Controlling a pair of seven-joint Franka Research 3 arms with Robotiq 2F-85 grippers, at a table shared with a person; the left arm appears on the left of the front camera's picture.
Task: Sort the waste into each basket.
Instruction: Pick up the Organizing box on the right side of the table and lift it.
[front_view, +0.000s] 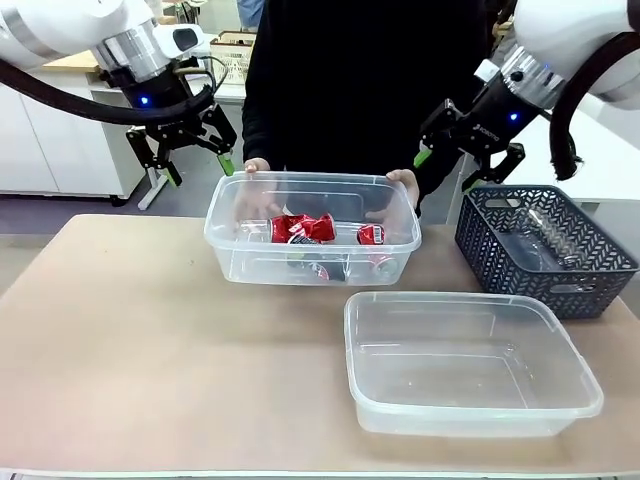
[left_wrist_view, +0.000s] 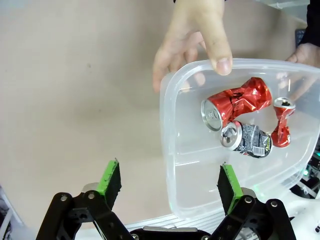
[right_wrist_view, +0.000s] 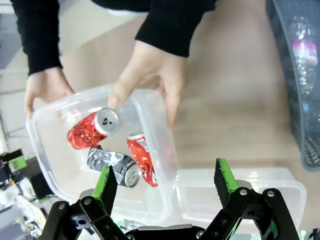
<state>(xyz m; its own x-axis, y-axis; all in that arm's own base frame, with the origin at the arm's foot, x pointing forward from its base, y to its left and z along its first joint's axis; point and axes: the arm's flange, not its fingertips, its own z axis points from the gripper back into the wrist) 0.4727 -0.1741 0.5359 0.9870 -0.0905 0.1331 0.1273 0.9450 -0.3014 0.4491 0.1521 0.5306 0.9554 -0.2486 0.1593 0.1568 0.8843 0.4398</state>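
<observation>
Above the tub (front_view: 212, 232), left end effector (front_view: 198, 162) and right end effector (front_view: 450, 170) gape empty; crushed cans (front_view: 305, 228) look light, slippery: pinch mid-body.

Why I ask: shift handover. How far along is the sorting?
Done: three crushed cans lie in the far clear tub, which the person's hands hold. In hand: nothing; the left gripper and right gripper hang open above the table. Left: the clear bottles lie in the dark lattice basket, not yet in the near clear tub.
</observation>
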